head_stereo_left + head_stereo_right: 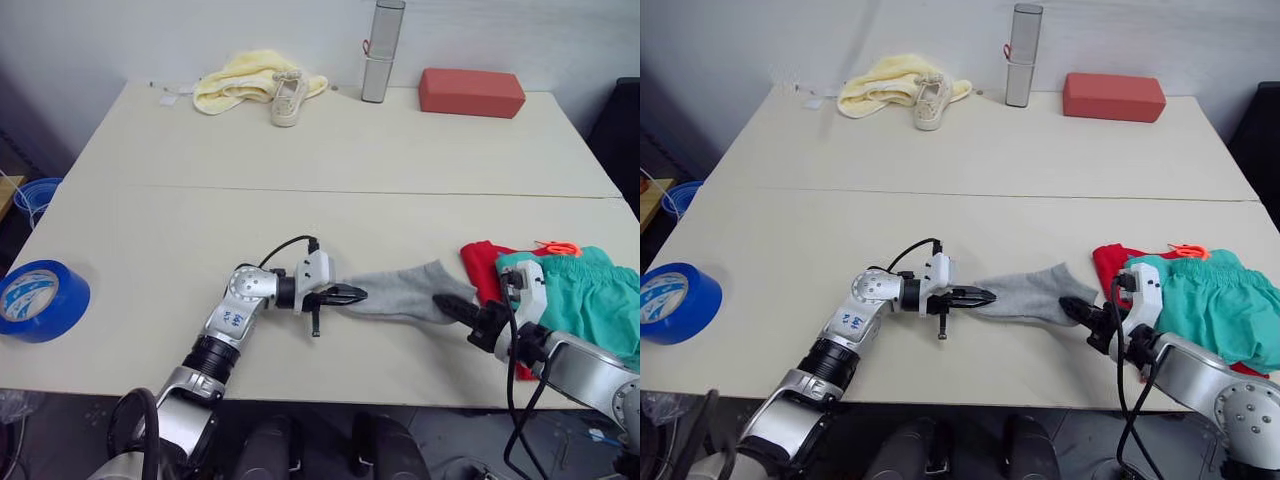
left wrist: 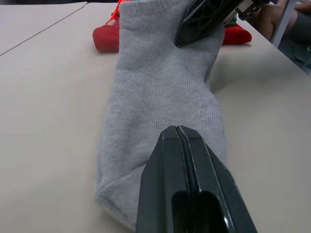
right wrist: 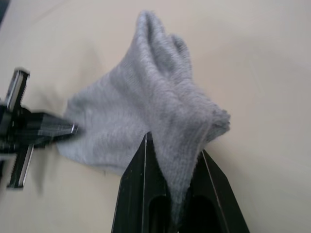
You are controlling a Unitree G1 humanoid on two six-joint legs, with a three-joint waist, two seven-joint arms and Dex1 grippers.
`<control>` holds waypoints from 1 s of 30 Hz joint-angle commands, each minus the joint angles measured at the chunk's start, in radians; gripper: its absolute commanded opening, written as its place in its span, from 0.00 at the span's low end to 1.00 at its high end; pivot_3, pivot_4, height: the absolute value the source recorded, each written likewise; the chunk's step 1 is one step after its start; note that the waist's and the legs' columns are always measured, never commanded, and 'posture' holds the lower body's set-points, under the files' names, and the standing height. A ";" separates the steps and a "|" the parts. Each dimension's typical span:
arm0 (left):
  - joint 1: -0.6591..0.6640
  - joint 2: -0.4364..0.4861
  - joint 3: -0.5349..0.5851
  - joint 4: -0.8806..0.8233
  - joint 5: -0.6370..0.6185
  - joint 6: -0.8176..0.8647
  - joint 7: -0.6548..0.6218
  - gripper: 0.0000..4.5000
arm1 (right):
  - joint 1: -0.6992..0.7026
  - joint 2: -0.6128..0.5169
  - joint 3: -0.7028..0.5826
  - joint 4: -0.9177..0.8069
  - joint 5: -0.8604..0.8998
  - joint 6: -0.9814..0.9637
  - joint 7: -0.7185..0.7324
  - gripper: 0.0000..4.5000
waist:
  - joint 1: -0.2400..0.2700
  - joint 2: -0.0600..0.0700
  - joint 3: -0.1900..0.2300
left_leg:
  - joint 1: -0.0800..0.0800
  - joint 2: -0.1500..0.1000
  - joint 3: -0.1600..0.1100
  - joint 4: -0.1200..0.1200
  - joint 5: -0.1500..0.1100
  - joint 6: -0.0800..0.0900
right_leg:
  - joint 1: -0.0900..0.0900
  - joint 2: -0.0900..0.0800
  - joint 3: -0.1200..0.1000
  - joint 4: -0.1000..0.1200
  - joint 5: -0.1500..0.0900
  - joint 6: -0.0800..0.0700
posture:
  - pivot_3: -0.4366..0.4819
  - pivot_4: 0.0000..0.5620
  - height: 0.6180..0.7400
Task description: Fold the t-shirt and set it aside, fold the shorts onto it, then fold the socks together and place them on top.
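1. Only the right gripper holds the socks [image 1: 405, 293]: the left gripper [image 1: 345, 295] is shut on nothing over one end, and the right gripper [image 1: 458, 305] has its fingers clamped around the other end, with grey knit bunched between them.
2. Between them, the socks lie flat near the front edge of the table [image 1: 330, 150].
3. Just beside the right gripper, the shorts [image 1: 590, 295] lie folded on top of the t-shirt [image 1: 484, 265], whose red edge shows beneath; those two steps look finished.
4. What remains, by the look of it, is folding the socks over and placing them on the shorts.
5. A roll of blue tape [image 1: 40, 300], a shoe [image 1: 288, 98] and a yellow cloth [image 1: 240, 80] sit well away from the socks.
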 commanded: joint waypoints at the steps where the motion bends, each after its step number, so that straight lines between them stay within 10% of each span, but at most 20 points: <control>1: -0.017 -0.016 -0.025 0.005 0.030 0.019 0.033 0.00 | -0.064 -0.056 0.037 -0.085 -0.054 0.021 0.005 0.01 | -0.001 0.000 0.000 | 0.000 0.000 0.000 0.000 0.000 0.000 | 0.000 0.000 0.000 0.000 0.000 0.000 | 0.48 0.27 1.00; 30: 0.050 0.074 -0.006 -0.083 0.041 0.185 0.077 0.00 | -0.407 -0.005 0.346 -0.219 -0.275 0.226 -0.155 0.01 | -0.003 0.000 0.000 | 0.000 0.001 -0.001 0.000 0.001 -0.002 | 0.000 0.000 -0.001 0.001 0.000 -0.001 | 0.48 0.27 1.00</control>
